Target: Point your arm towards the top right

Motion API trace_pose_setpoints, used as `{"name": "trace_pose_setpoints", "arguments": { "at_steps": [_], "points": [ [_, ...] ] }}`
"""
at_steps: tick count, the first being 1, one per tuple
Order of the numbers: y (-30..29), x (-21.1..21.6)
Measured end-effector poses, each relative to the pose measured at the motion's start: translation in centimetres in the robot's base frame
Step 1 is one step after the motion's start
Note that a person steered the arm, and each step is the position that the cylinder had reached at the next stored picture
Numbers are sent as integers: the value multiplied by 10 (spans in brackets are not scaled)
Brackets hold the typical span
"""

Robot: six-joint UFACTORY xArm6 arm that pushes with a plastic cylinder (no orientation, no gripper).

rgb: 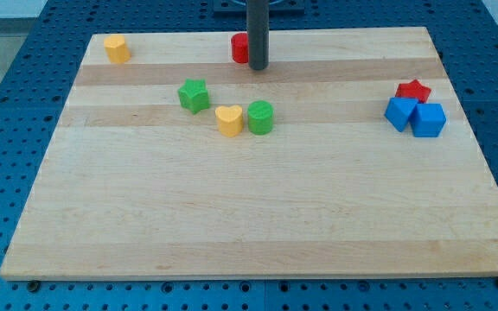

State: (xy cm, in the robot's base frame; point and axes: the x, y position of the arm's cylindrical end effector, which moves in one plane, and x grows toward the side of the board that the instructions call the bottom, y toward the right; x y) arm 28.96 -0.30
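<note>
My tip [258, 66] stands near the view's top centre of the wooden board [258, 216], touching or just right of a red block [240, 48] that the rod partly hides. A yellow block [117, 48] sits at the top left. A green star block [194, 95], a yellow heart block [228, 121] and a green round block [260, 117] lie below my tip, the last two touching. At the right, a red star block [413, 90] sits just above two blue blocks [399, 113] [429, 120].
The board lies on a blue perforated table [24, 78]. The arm's dark base [258, 7] shows at the view's top centre.
</note>
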Motion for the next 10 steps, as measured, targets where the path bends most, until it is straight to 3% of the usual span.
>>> {"name": "trace_pose_setpoints", "arguments": {
  "at_steps": [3, 4, 6, 7, 9, 10],
  "points": [
    [10, 20],
    [34, 56],
    [36, 56],
    [82, 45],
    [191, -30],
    [308, -30]
  ]
}}
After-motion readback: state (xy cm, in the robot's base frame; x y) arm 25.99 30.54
